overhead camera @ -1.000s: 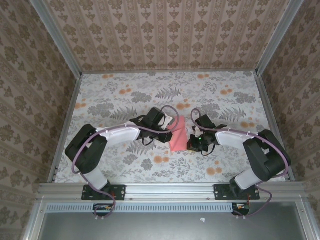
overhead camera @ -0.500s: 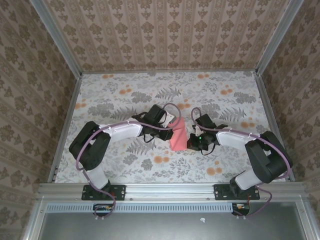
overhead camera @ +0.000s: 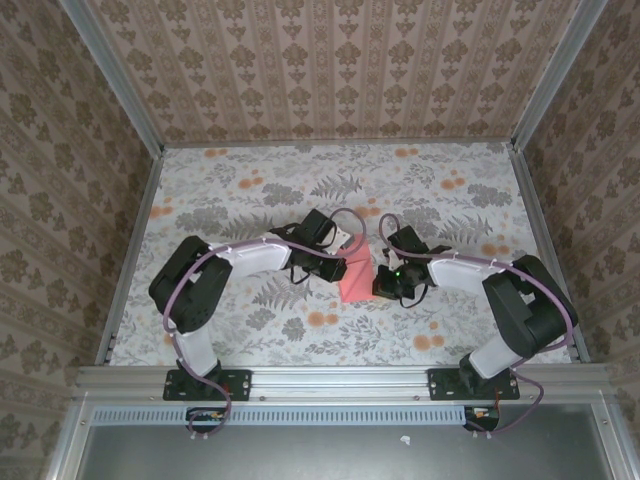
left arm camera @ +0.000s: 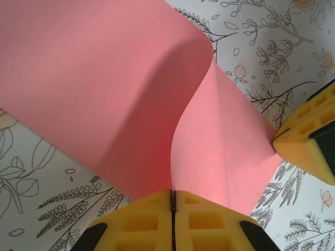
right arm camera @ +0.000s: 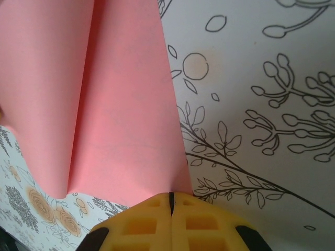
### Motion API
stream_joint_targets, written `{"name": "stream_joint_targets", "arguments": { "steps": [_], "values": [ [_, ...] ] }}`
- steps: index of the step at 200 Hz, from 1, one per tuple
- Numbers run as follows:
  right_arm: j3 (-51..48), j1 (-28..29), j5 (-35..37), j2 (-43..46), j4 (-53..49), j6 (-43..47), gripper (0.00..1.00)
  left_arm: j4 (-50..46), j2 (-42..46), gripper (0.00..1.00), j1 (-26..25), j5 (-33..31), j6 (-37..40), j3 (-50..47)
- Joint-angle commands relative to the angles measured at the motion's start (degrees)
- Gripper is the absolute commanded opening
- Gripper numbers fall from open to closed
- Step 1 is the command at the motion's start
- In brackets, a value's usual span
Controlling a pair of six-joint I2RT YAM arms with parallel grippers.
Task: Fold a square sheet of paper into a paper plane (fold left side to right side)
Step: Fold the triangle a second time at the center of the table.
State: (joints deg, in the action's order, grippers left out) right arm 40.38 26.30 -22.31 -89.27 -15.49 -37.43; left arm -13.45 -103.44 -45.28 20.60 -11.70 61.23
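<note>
Carrying its clamped edge further right, the left tool [left arm camera: 172, 203] arches the square sheet of paper [left arm camera: 104, 78] above the bench [overhead camera: 250, 190]; the right tool [right arm camera: 171, 203] clamps the other edge; fold still open

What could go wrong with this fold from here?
Left gripper pinches only the edge of the square sheet of paper; it could slip out mid-fold. The bend is a loose curl, so the crease may land skewed. Right gripper, shut on the other edge, sits close; the two might collide.

Top cam looks down from behind; wrist cams, v. close, share pink sheet [left arm camera: 104, 78].
</note>
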Motion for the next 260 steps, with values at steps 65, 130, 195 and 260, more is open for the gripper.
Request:
{"name": "stream_joint_targets", "arguments": {
  "steps": [65,130,195,260],
  "values": [
    [1.4,0.7,2.2,-1.7,-4.4,2.0,0.03,-0.4,-3.0,0.07,0.6,0.5,2.0,2.1],
    [1.5,0.9,2.2,-2.1,-4.9,2.2,0.03,0.0,-4.3,0.08,0.6,0.3,2.0,2.8],
    [1.7,0.9,2.4,-2.3,-5.4,2.4,0.03,-0.1,-5.0,0.07,0.6,-0.8,2.0,2.7],
    [1.9,0.9,2.4,-2.6,-5.7,2.4,0.03,-0.2,-4.3,0.07,0.7,-1.8,2.3,2.6]
  ]
}}
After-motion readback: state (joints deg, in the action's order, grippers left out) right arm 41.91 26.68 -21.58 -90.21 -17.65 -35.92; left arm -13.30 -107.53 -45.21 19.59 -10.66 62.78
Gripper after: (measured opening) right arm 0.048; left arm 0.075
